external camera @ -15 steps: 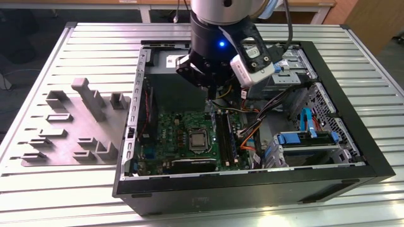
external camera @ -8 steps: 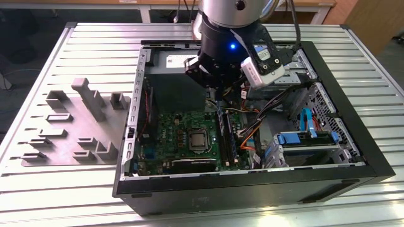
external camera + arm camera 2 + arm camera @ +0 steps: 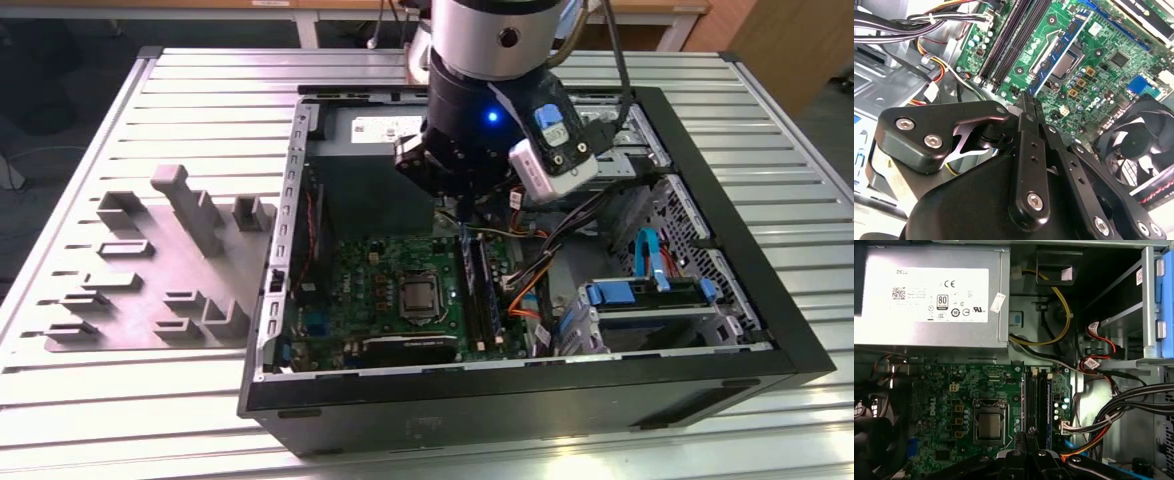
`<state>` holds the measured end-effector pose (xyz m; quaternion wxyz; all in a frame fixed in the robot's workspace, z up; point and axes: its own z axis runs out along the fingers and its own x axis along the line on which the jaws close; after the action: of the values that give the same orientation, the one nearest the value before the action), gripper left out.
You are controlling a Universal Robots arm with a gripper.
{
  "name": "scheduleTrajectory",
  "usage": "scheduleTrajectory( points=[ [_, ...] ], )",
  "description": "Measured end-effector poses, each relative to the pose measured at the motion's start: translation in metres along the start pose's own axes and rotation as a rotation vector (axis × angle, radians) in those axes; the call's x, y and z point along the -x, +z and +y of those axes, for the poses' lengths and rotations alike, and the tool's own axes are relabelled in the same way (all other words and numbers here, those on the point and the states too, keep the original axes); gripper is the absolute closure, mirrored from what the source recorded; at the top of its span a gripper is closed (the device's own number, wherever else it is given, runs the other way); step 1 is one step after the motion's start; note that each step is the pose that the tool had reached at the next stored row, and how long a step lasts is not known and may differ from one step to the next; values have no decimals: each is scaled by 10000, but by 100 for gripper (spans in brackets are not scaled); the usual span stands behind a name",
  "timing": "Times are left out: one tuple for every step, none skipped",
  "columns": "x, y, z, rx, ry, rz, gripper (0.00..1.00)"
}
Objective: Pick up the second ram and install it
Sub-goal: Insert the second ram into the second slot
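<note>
A slatted grey metal table [image 3: 200, 90] carries an open black computer case [image 3: 534, 405] lying on its side. In the exterior view the black gripper [image 3: 461, 205] hangs over the long black memory slots [image 3: 470, 290] at the three o'clock edge of the green motherboard [image 3: 374, 265]; the second wrist view shows its fingers pinched narrow on the second ram [image 3: 1059, 50], a slim blue-green memory stick with dark chips, held above the board. The install step looks to be in hand, and it calls for the stick's edge squared over an empty slot before a straight press.
</note>
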<state>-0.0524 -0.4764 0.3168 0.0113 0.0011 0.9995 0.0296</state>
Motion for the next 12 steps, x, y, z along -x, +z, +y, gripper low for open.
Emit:
scheduleTrajectory(
  points=[
    [0,18,-2,1,0,0,88],
    [1,36,-4,2,0,0,88],
    [1,55,-6,2,0,0,88],
    [1,73,-8,2,0,0,88],
    [2,91,-11,3,0,0,88],
    [3,109,-13,4,0,0,88],
    [3,126,-16,5,-1,0,88],
    [3,144,-18,6,0,0,88],
    [3,162,-22,6,0,0,88],
    [2,182,-25,6,0,0,88],
    [2,200,-29,7,0,0,88],
    [3,217,-33,8,0,0,88]
  ],
)
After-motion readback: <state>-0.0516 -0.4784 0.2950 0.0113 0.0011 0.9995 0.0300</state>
